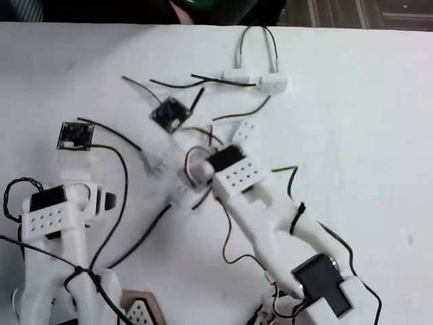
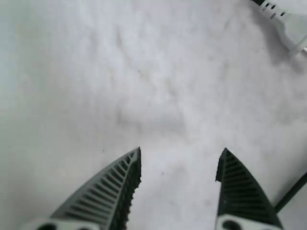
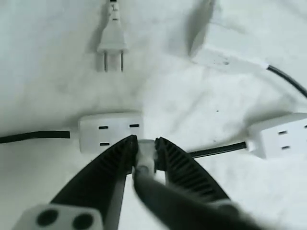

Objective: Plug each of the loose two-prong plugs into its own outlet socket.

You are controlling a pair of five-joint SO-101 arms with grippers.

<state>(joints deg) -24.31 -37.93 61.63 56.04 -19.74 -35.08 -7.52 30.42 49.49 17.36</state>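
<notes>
The right gripper (image 3: 144, 143), near the middle of the white table (image 2: 144, 72), pinches a small white plastic plug (image 3: 144, 155) just beside a white outlet socket (image 3: 109, 132) on a black cord. A loose white two-prong plug (image 3: 112, 40) lies beyond that socket, apart from it. The left gripper (image 2: 180, 158) hangs spread above the tabletop near its left edge.

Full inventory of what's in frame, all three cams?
table: one, white, under everything.
loose plug: one, white, two prongs, lying free.
near socket: one, white, black cord; the loose plug's prongs point toward it.
side socket: one, white, black cord, apart from the near socket.
block: one, white, black cord, beyond the side socket; face hidden.
held plug: one, white, gripped, at the near socket's edge.
far connector: one, white, dark cord loop, table's far side.
left gripper: dark fingers open over bare table.
right gripper: dark fingers shut on the held plug.
</notes>
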